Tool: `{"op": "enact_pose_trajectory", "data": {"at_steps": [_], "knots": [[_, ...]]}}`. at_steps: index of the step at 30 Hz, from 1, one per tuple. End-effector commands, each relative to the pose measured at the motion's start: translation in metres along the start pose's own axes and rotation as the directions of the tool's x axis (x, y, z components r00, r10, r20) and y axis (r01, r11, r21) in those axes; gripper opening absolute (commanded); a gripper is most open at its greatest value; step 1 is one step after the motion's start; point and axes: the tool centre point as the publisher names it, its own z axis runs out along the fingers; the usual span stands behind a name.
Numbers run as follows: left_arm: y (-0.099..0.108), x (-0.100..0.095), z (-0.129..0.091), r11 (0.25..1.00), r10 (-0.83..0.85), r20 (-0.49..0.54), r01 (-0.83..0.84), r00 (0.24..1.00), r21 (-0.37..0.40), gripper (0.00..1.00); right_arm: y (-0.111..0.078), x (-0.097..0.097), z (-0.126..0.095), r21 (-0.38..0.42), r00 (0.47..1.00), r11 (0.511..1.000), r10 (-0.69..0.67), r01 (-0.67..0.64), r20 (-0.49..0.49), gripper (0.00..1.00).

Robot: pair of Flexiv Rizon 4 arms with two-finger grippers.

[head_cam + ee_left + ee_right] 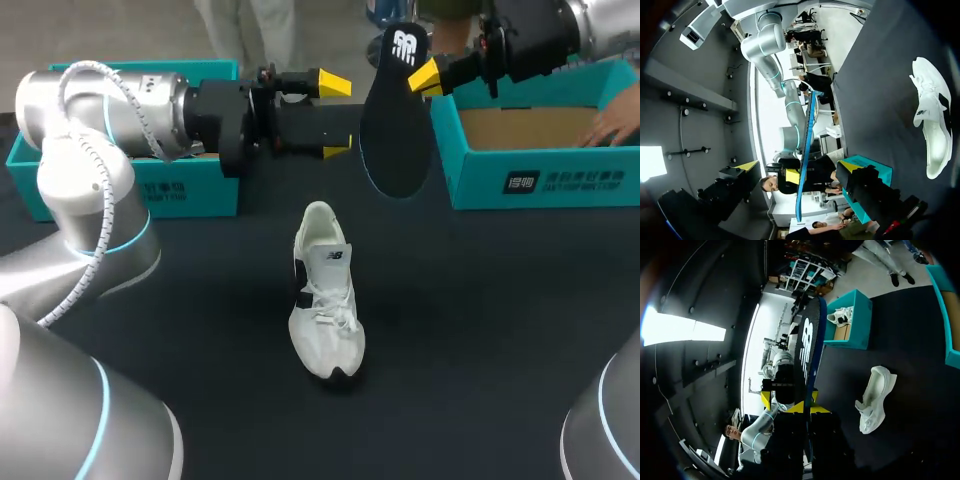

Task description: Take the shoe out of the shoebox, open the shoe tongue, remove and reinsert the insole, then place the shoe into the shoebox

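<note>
Insole (395, 130) pinched in right tool (420, 76) (shoe (325, 300) well apart).

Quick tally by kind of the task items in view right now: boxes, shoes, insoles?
Shoeboxes: 2 (left shoebox, right shoebox)
Shoes: 2 (table shoe; boxed shoe in the left shoebox, seen only from the right wrist view)
Insoles: 1 (insole, held by the right gripper)
Total: 5
</note>
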Motion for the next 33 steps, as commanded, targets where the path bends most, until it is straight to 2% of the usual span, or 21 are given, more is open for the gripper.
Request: {"op": "enact_pose_trajectory", "data": {"at_steps": [1, 7, 19, 33], "knots": [[0.018, 0.005, 0.022, 1.0, 0.005, 0.015, -0.005, 1.0, 0.018, 1.0, 0.014, 0.0, 0.011, 0.047, 1.0, 0.999, 0.017, -0.017, 0.008, 0.0], [0.021, 0.004, 0.038, 1.0, -0.01, 0.034, 0.009, 0.999, 0.013, 1.0, 0.015, 0.0, 0.019, 0.085, 1.0, 0.996, 0.022, -0.024, 0.014, 0.0], [0.032, -0.021, 0.023, 1.0, -0.022, 0.053, 0.022, 0.998, 0.0, 1.0, 0.01, -0.01, 0.018, 0.109, 1.0, 0.994, 0.029, -0.03, 0.013, 0.0], [0.048, -0.042, 0.042, 0.998, -0.056, 0.026, 0.056, 0.998, 0.012, 1.0, 0.015, -0.014, 0.013, 0.107, 0.999, 0.994, 0.029, -0.032, 0.028, 0.0]]}}
